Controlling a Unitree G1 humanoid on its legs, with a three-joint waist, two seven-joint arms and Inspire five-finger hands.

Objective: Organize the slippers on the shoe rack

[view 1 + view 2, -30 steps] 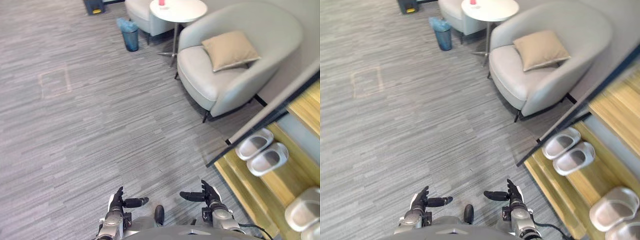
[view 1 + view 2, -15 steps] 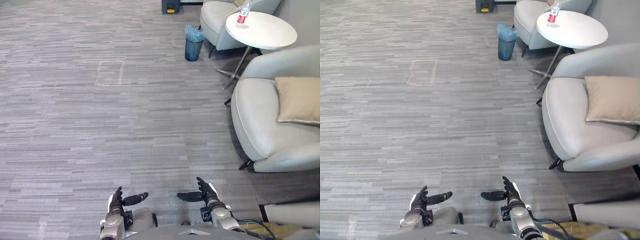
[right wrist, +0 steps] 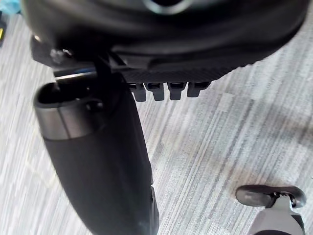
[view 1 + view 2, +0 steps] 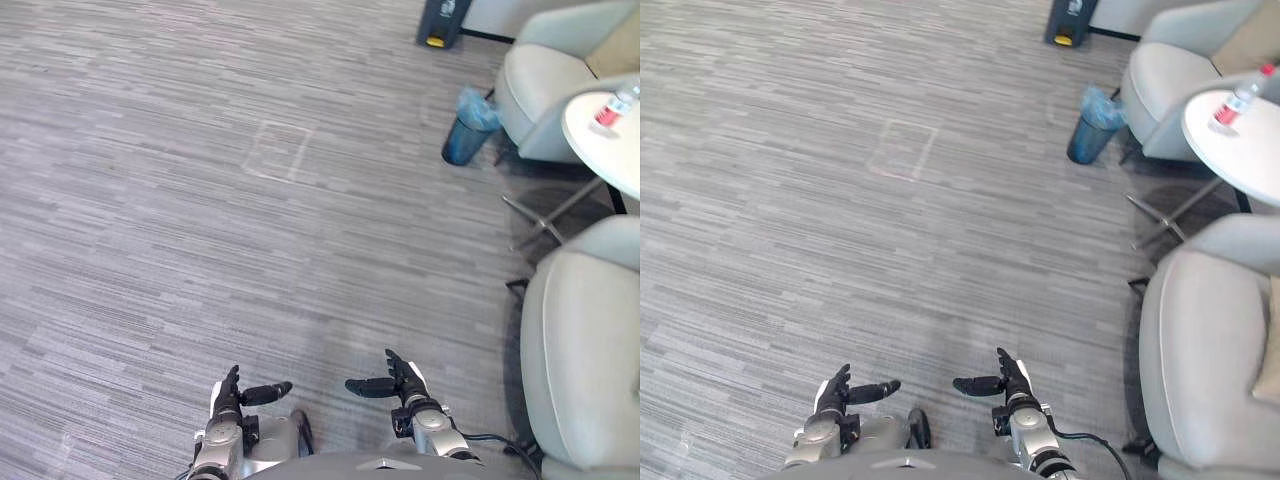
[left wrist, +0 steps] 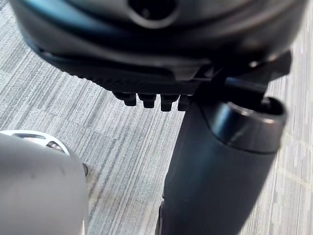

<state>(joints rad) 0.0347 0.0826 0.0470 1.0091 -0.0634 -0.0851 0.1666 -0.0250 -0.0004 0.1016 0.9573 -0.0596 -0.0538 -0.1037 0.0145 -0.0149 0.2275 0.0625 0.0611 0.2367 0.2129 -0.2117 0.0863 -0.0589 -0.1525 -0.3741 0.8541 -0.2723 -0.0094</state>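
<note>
task stage: searching, I judge; nothing is in hand and no placing is under way
slippers: out of view now, in pairs on the shoe rack when last seen; neither robot hand carries one
shoe rack: same, out of view now
done so far: nothing I can confirm here
left to do: by my reading nothing more for the slippers seen earlier
left robot hand: bottom edge of the frame, left of centre, fingers straight, thumb pointing inward, wide and empty
right robot hand: bottom edge, right of centre, mirrors the other one, wide and empty, well apart from it
floor: grey carpet with fine stripes, flat, low pile; faint square outline upper middle
near armchair: lower right, pale grey, rounded tub shape, smooth upholstery
far armchair: upper right, same pale grey padding
tabletop: right edge, round, white, smooth, on thin metal legs
bottle: on the tabletop, clear plastic, red label
bin: upper right by the far armchair, blue, tapered cylinder, crinkled liner bag
dark box: top edge, hard-looking, yellow patch at its base
</note>
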